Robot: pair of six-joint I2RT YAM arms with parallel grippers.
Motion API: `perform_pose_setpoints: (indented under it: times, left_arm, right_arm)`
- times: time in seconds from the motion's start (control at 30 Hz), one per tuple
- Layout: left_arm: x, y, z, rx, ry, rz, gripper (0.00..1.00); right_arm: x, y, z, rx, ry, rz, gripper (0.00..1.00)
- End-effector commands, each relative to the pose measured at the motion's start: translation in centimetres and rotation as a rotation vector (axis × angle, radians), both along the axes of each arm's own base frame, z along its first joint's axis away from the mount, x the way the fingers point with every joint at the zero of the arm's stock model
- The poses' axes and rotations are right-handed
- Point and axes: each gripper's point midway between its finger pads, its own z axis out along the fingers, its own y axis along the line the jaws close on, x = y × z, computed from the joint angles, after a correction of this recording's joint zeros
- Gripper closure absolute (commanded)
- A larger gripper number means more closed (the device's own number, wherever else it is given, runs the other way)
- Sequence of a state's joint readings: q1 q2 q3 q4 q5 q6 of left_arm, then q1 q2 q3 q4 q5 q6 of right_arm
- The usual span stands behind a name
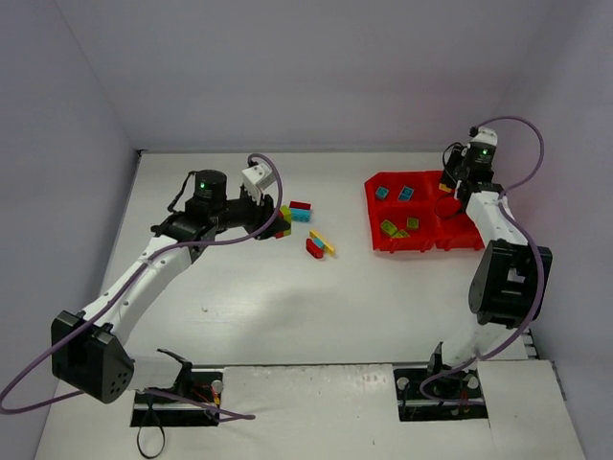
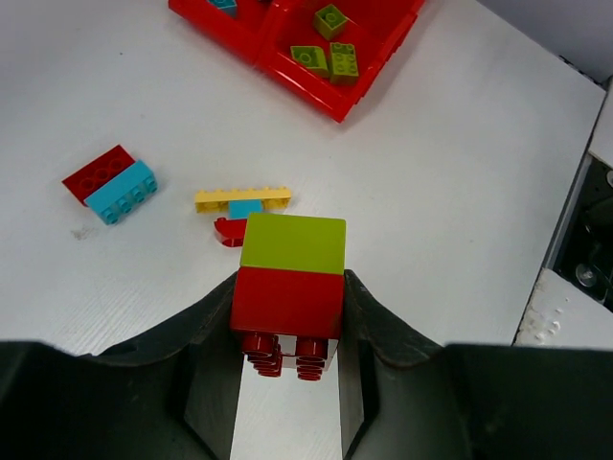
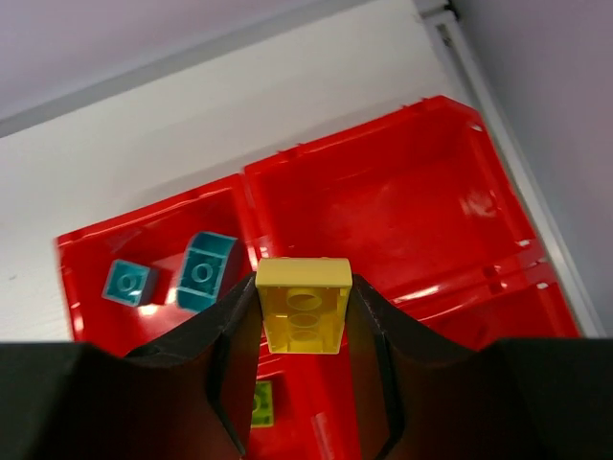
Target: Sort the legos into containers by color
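Right gripper [image 3: 305, 331] was clamped on a yellow brick [image 3: 305, 302], hanging over the tray [image 3: 402, 230]. It was held clear above the walls, I'd say, to drop the brick into the bare far compartment rather than in with the cyan bricks [image 3: 204, 273]. The brick's round-marked face looked back at the wrist, and its length seemed to run forward out of the jaws.

Left gripper [image 2: 292, 321] pinched a red-and-lime stack [image 2: 292, 273] above the table [image 2: 431, 192], near the loose yellow strip [image 2: 242, 198]. The lime end led, pointing trayward. With two colours joined, the stack likely needed splitting first.
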State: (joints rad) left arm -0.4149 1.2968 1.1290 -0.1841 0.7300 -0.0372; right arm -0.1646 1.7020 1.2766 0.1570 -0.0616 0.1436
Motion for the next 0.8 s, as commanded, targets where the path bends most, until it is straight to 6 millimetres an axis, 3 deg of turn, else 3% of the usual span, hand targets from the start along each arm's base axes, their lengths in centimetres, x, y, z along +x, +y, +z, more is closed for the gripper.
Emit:
perform_pose_setpoints:
  times: [0.0,0.2,0.23,0.4,0.53,0.77]
  left_arm:
    - [1.0,0.7,2.1,-0.012,-0.088,0.056,0.91]
    - [1.3,1.0,2.2,-0.001,-0.095,0.083,0.91]
    - [1.1,0.8,2.4,-0.008,-0.1,0.068,0.91]
    - [0.2,0.3,2.9,-0.039,-0.115,0.011,0.91]
    - [-0.4,-0.1,3.2,-0.057,-0.117,-0.031,0.91]
    - [-1.3,-0.7,3.5,-0.084,-0.126,-0.093,0.91]
  right_arm:
    - [1.8,-3.0,3.5,-0.065,-0.1,-0.126,1.0]
    - [3.6,-4.5,2.0,-0.079,-0.073,-0.151,0.91]
    - [3.9,-4.4,1.0,-0.074,-0.053,-0.142,0.85]
    - [4.8,-4.1,0.0,-0.051,-0.031,-0.117,0.62]
    - [5.0,-3.6,-0.5,-0.032,-0.013,-0.092,0.51]
    - [3.6,-0.8,2.5,0.009,-0.065,0.039,0.46]
